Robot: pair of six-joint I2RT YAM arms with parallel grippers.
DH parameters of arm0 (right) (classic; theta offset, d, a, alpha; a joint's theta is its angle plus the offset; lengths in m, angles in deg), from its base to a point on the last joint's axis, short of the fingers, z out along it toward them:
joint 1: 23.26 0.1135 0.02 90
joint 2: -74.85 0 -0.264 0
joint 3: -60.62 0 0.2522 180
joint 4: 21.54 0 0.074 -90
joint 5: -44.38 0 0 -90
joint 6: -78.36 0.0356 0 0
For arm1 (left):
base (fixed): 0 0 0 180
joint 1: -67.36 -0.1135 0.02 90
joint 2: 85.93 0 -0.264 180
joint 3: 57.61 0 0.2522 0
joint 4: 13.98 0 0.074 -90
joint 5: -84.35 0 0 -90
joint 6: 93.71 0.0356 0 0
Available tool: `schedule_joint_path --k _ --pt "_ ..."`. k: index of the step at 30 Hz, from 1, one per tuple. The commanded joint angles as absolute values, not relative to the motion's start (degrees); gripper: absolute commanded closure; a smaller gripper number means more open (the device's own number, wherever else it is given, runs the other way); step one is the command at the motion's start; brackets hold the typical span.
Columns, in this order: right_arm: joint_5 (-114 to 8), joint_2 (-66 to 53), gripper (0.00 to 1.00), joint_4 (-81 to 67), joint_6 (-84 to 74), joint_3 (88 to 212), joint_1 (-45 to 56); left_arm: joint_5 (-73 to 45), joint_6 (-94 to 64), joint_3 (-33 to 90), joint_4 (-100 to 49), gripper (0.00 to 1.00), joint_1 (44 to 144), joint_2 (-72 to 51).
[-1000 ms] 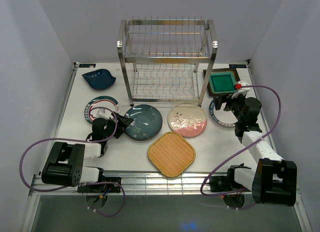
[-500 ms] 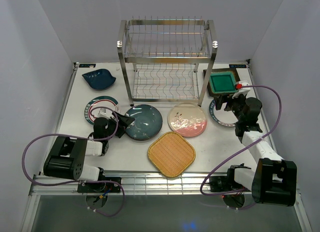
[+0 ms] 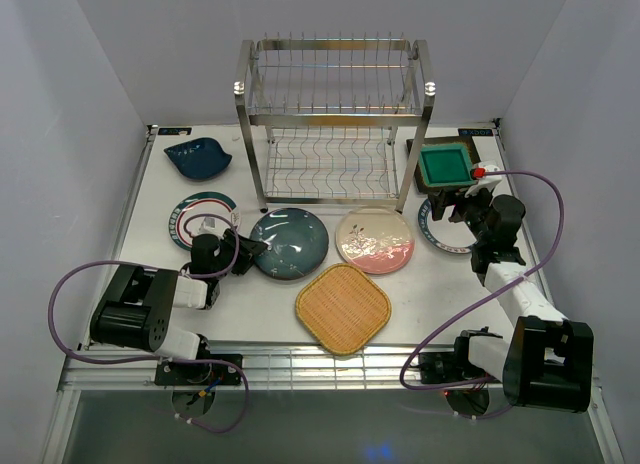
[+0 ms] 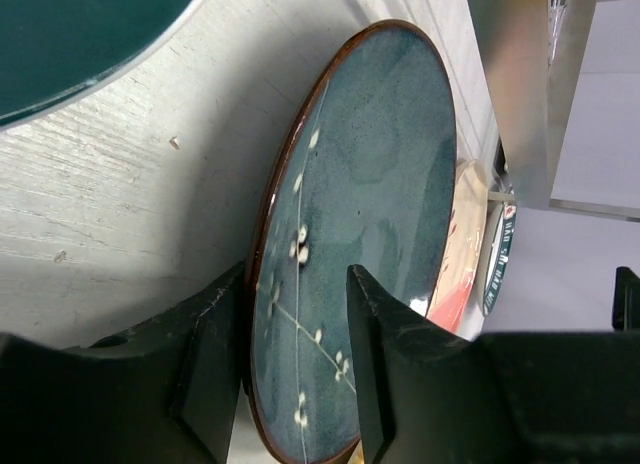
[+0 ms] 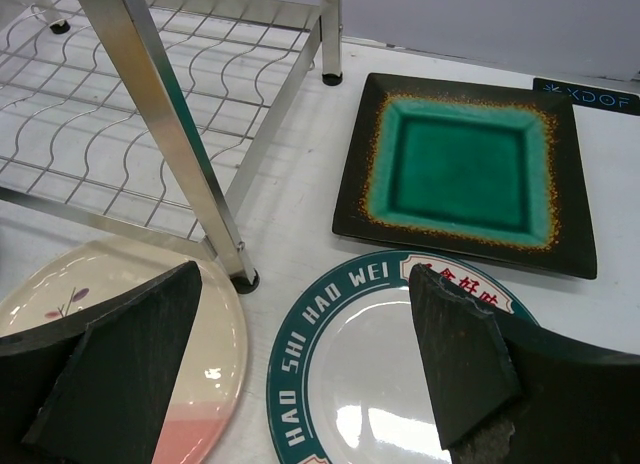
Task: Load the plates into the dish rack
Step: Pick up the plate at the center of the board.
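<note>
**Left end effector at the teal plate's rim, nothing in the rack yet**

Far left, low over the counter [image 3: 250, 319]: left end effector [image 4: 295, 284] astride the near rim of the dark teal plate [image 3: 290, 242]. One finger seemingly against the brown outer edge, the other over the speckled face. Partly closed. No telling from the wrist view whether clamped or only bracketing the rim. Plate itself in front of the rack [image 3: 335, 124], just beside the pink floral plate [image 3: 375, 239].

To do this pickup well:
- Finish the squeeze with the fingers well in from the lip, since a glazed rim probably slips.
- Lift slowly, raising the gripped edge first.
- Keep clear of the white plate [image 3: 190, 214] beside the wrist and of the pink one on the other side.
- Turn the plate on edge before the rack.
- Aim between two wires, away from the front left post.

Far right: right end effector [image 5: 305, 284] spread wide above the green-rimmed white plate [image 5: 380, 384], holding nothing. Best kept out of the way unless needed.

Count, left to right:
- Seven plates, all on the counter:
  - one dark blue leaf dish [image 3: 197, 156];
  - one white plate with a teal and red rim;
  - one dark teal;
  - one orange woven [image 3: 342, 307];
  - one pink floral;
  - one green square [image 3: 443, 166];
  - one white with a green lettered rim.
- One rack with two wire tiers and four posts, and no plate in either tier.
- Two arms, with one end effector each.
</note>
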State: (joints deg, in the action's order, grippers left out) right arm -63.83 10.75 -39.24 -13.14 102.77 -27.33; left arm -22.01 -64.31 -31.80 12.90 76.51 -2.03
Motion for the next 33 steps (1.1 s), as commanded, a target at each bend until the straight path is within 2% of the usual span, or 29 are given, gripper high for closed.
schedule_joint_path --k 1,2,7,9,11,15,16,24,33 --pt "-64.95 11.48 0.1 -41.71 -12.69 103.3 -27.82 -20.86 -63.83 -32.34 10.75 0.48 76.86 -2.61" --pt "-65.04 11.57 0.1 -41.71 -12.61 103.3 -27.83 -20.77 -63.83 -32.42 10.75 0.52 76.86 -2.87" --pt "-65.21 11.57 0.1 -41.71 -12.6 103.3 -28.0 -20.33 -64.18 -32.77 10.75 0.54 76.86 -3.14" --pt "-65.3 11.65 0.1 -41.71 -12.6 103.21 -28.0 -20.24 -64.27 -32.95 10.93 0.63 76.86 -3.31" --pt "-65.39 11.48 0.1 -41.71 -12.52 103.39 -28.09 -20.15 -64.18 -32.95 10.93 0.67 76.85 -3.49" --pt "-65.57 11.3 0.1 -41.71 -12.52 103.39 -28.18 -20.42 -64.01 -32.95 11.02 0.88 76.86 -3.84" --pt "-65.65 11.22 0.1 -41.71 -12.43 103.39 -28.26 -20.42 -63.92 -32.95 10.93 0.99 76.86 -3.84" --pt "-65.83 11.3 0.1 -41.71 -12.43 103.39 -28.35 -19.98 -63.74 -33.39 10.93 1.0 76.86 -5.07" --pt "-66.71 10.43 0.1 -42.32 -12.08 103.3 -28.53 -18.05 -60.06 -36.82 8.91 1.0 76.94 -18.23"
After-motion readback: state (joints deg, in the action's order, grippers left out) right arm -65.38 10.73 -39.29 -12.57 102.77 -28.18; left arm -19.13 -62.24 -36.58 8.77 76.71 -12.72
